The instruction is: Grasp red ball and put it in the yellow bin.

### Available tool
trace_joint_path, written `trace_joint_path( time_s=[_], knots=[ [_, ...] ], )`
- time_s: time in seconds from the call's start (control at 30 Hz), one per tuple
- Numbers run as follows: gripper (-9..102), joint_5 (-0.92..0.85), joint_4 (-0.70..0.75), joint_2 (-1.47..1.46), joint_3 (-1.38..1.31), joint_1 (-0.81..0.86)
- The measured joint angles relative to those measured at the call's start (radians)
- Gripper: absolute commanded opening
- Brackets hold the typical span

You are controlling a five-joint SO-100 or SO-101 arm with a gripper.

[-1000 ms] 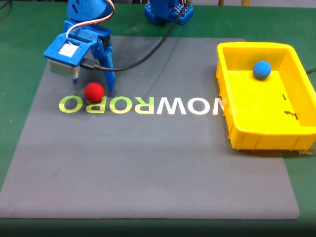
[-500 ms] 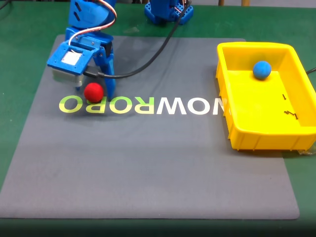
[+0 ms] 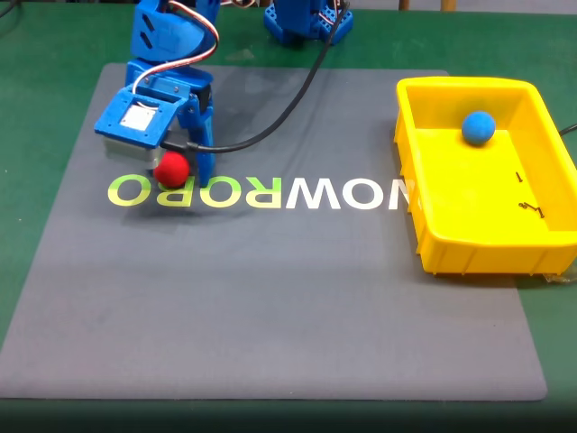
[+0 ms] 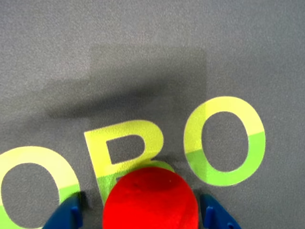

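The red ball rests on the grey mat over the green lettering, at the left of the fixed view. My blue gripper has come down over it, one finger on each side. In the wrist view the red ball sits at the bottom edge between the two blue fingertips, with a thin gap on each side, so the gripper is open around it. The yellow bin stands at the right edge of the mat.
A blue ball lies inside the bin near its far wall. The arm's blue base and a black cable are at the back. The grey mat lies on a green table.
The gripper has moved down and to the right in the fixed view until its fingers straddle the red ball. The ball and bin have not moved.
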Motion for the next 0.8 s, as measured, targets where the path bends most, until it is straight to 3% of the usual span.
trace_joint_path(
  time_s=[0.1, 0.8],
  knots=[
    [1, 0.0, 0.0, -0.006, -0.011, 0.0],
    [0, 0.0, 0.005, 0.032, -0.011, 0.0]
  ],
)
